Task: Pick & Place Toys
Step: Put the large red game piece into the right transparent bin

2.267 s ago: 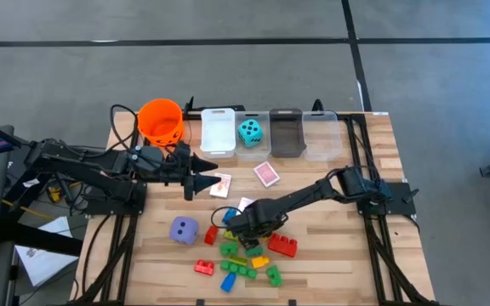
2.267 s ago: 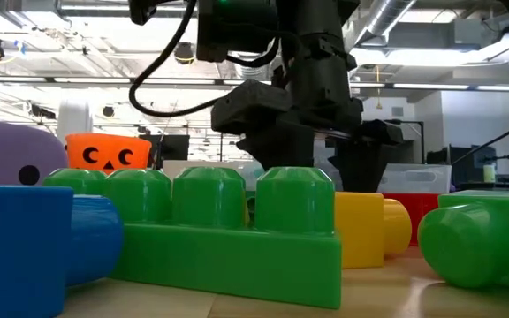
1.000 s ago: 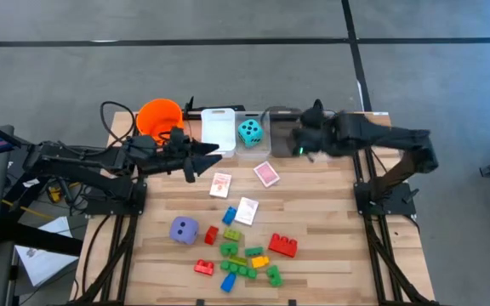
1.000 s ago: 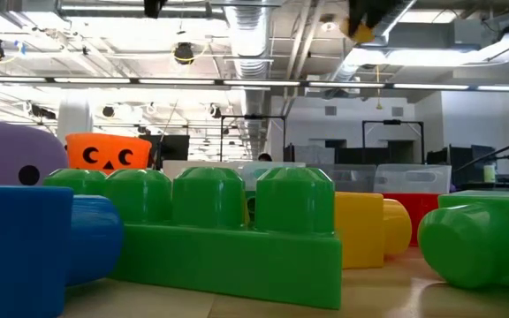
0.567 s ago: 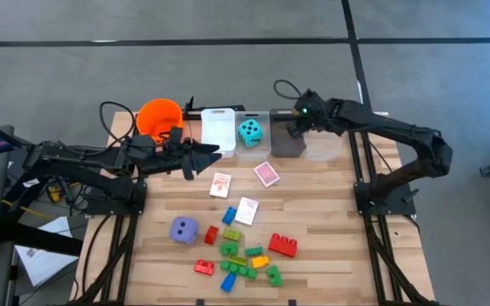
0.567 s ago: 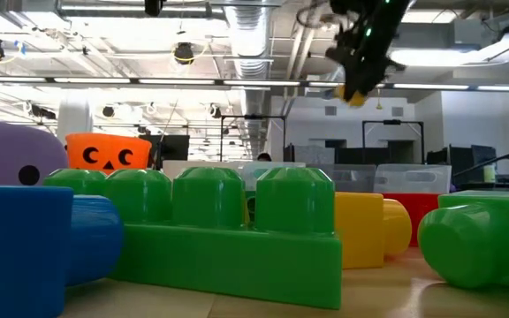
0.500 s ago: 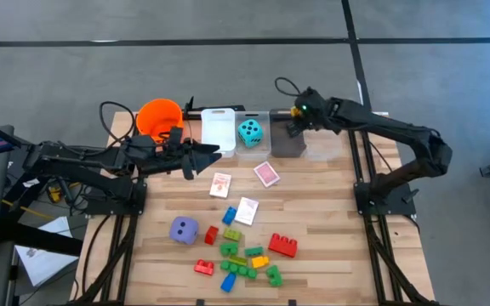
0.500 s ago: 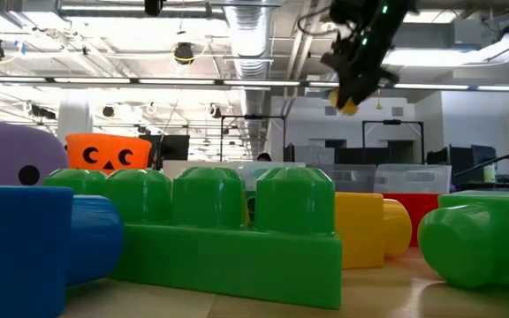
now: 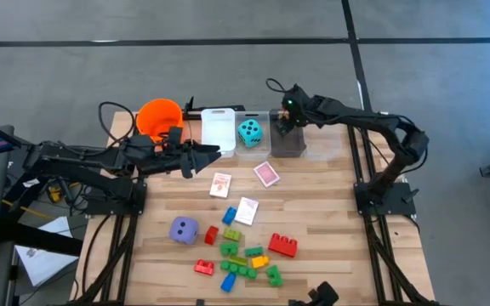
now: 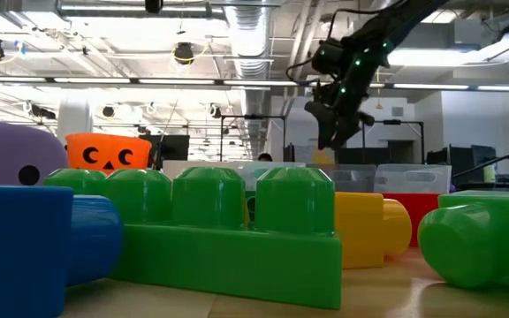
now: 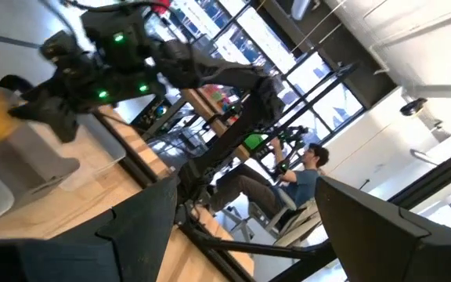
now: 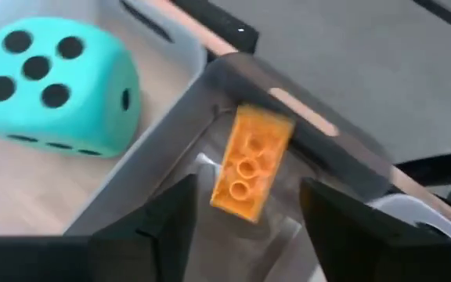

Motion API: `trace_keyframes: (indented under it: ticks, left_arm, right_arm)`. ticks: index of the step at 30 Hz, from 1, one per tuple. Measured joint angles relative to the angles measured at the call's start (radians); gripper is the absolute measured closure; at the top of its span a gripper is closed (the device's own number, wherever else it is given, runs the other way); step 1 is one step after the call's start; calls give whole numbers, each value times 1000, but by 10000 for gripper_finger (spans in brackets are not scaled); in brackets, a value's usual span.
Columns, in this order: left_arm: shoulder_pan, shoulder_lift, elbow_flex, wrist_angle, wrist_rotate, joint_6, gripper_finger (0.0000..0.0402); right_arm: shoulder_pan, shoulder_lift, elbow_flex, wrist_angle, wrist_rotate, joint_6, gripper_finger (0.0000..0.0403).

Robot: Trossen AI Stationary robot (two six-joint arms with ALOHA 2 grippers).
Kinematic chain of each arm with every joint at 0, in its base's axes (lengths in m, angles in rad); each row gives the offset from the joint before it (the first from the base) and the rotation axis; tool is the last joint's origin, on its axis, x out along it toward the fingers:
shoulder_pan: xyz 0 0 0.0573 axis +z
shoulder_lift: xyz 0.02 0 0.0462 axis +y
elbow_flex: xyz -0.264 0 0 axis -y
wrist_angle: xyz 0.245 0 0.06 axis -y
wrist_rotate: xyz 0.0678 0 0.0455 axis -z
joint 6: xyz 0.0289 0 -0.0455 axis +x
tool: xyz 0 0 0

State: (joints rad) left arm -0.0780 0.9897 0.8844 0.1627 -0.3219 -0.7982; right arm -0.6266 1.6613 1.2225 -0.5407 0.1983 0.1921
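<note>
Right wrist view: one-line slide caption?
Orange brick below the right gripper's open jaws, over the grey bin, teal die in the neighbouring bin.

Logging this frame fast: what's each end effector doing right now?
Left end effector: open, empty.
Right end effector: open over the dark bin; orange brick released.

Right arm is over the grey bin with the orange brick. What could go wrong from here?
1. The orange brick shows clear of the right tool, whose fingers stand apart, near the smoky bin's wall; it may bounce out or into the teal die's bin.
2. Withdrawing, the right tool could clip that bin's rim.
3. The left tool waits open beside the white bin; a wide swing might cross it.
</note>
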Motion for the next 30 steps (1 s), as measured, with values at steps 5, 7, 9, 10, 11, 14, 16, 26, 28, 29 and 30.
trace_keyframes:
  ticks: [5,7,9,10,11,14,16,26,28,29,30]
  left_arm:
    - [0,0,0,37,-45,0,103]
    - [0,0,0,57,-48,0,103]
    - [0,2,0,77,-49,0,103]
    - [0,8,0,91,-49,0,103]
    - [0,11,1,99,-49,0,103]
    - [2,24,2,120,-53,23,103]
    - [12,35,1,114,-53,63,103]
    - [55,74,0,87,43,192,103]
    - [52,73,0,61,85,221,103]
    - [48,72,0,48,103,235,103]
    - [44,71,0,39,116,248,103]
  right_arm:
    - [9,8,0,0,-17,-59,134]
    - [17,2,0,-10,-18,-70,120]
    - [31,-20,0,-37,-27,-78,110]
    - [42,-37,0,-50,-45,-85,108]
    - [57,-57,0,-67,-65,-87,106]
    - [128,-130,0,-108,-100,-73,104]
    - [192,-188,0,-132,-96,-23,104]
    - [587,-348,1,-98,198,424,106]
    - [660,-344,1,-101,311,541,106]
    - [693,-339,1,-108,359,606,106]
    - [726,-332,1,-112,397,668,106]
